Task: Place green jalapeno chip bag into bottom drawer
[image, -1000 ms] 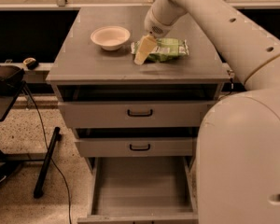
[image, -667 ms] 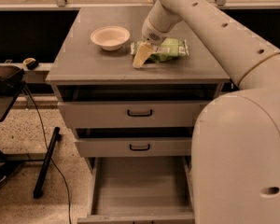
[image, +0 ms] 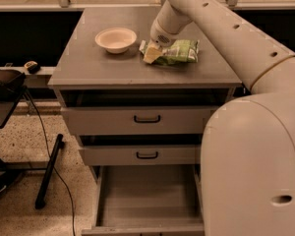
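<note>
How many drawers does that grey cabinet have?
3. A shallow grey top drawer, a shallow grey middle drawer beneath, and the deep grey bottom drawer, pulled open. The gripper sits at the crinkled green chip bag up top.

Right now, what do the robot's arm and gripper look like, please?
The arm is smooth off-white plastic with a row of dark holes. Its gripper, pale yellow, is at the end of the green jalapeno chip bag nearer the white bowl.
</note>
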You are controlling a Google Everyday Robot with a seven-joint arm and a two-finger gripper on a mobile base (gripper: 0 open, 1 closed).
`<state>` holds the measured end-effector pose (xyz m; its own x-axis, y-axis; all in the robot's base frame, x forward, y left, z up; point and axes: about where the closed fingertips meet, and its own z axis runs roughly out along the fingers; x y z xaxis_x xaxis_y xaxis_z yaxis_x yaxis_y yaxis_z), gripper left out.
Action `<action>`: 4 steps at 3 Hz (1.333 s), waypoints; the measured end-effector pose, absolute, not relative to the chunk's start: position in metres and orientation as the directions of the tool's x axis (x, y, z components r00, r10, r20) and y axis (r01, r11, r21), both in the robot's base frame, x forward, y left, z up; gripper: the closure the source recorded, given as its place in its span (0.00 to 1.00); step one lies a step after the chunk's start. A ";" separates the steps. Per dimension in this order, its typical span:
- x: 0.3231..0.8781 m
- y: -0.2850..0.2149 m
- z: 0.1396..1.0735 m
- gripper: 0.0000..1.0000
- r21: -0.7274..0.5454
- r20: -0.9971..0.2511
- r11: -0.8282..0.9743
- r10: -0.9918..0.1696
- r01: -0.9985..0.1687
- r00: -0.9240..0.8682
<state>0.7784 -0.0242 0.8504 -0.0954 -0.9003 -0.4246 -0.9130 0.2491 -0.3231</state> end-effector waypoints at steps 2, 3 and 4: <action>0.689 -0.019 0.907 1.00 -0.359 -0.719 0.157 -0.675 -0.920 0.165; 0.616 0.004 0.962 1.00 -0.461 -0.772 0.136 -0.549 -0.877 0.320; 0.532 0.037 0.994 1.00 -0.530 -0.776 0.089 -0.452 -0.843 0.440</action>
<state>0.5317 0.0371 0.9938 0.4402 -0.4515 -0.7761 -0.8434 0.0887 -0.5300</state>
